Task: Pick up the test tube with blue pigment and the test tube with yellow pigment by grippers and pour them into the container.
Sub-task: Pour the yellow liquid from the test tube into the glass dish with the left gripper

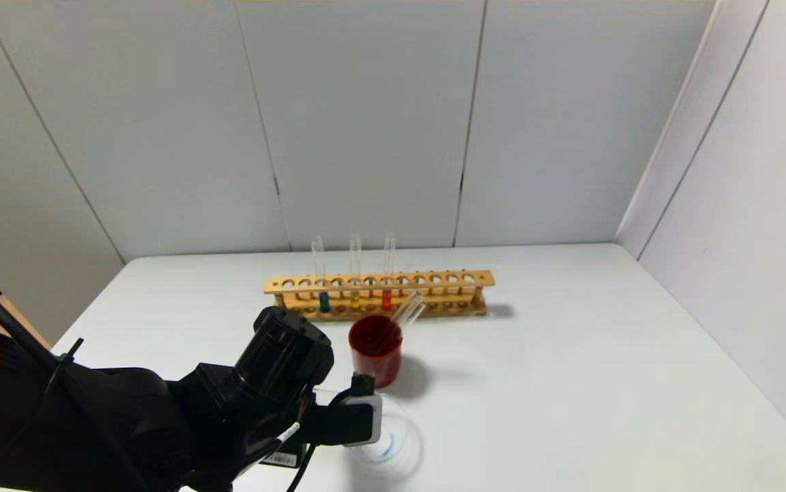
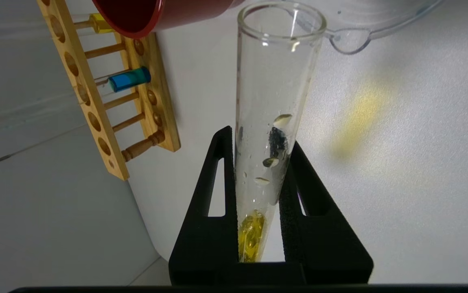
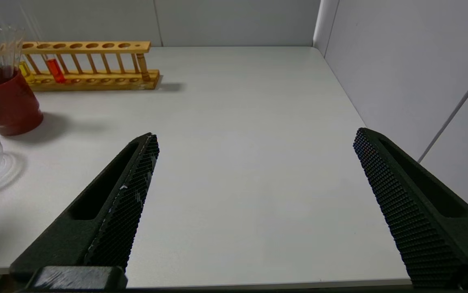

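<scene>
My left gripper (image 2: 258,138) is shut on the test tube with yellow pigment (image 2: 272,101). Yellow liquid sits at the tube's closed end between the fingers, and drops cling to the inside wall. The tube's open mouth is close to the spout of the container (image 2: 350,40), a clear glass beaker near the table's front (image 1: 396,441). The test tube with blue pigment (image 1: 324,301) stands in the wooden rack (image 1: 434,280); it also shows in the left wrist view (image 2: 130,79). My right gripper (image 3: 255,134) is open and empty above the table's right side.
The rack also holds a yellow-tipped tube (image 1: 355,298) and an orange-red tipped tube (image 1: 387,298). A red cup (image 1: 375,352) with empty tubes leaning in it stands between the rack and the beaker. My left arm (image 1: 277,383) hides the beaker's left side.
</scene>
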### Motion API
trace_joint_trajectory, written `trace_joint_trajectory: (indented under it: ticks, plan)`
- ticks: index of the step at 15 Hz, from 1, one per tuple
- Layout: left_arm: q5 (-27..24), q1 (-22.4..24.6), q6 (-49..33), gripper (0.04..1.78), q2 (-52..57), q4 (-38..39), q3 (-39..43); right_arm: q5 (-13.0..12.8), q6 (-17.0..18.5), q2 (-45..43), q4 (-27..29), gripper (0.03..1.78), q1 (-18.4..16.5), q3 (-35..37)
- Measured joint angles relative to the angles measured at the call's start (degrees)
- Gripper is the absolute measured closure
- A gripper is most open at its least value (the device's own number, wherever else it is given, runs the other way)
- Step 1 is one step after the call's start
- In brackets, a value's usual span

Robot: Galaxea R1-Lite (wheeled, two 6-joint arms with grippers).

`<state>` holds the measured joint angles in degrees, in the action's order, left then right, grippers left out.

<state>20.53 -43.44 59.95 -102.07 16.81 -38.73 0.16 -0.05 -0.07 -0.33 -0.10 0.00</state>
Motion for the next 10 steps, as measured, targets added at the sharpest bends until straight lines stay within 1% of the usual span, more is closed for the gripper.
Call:
trace_joint_trajectory:
  ticks: [2, 4, 10]
  plan:
    - [0.4, -0.3, 1.0, 1.49, 0.1, -0.2, -0.3, 0.0, 0.0, 0.0, 0.0, 0.06, 0.0, 0.0]
    - [2.1, -0.4, 2.3, 1.49, 0.0, -0.5, -0.6, 0.0, 0.0, 0.0, 0.0, 0.06, 0.0, 0.0]
    - [2.8, -1.2, 3.2, 1.49, -0.4, -3.6, -1.6, 0.0, 0.0, 0.0, 0.0, 0.06, 0.0, 0.0]
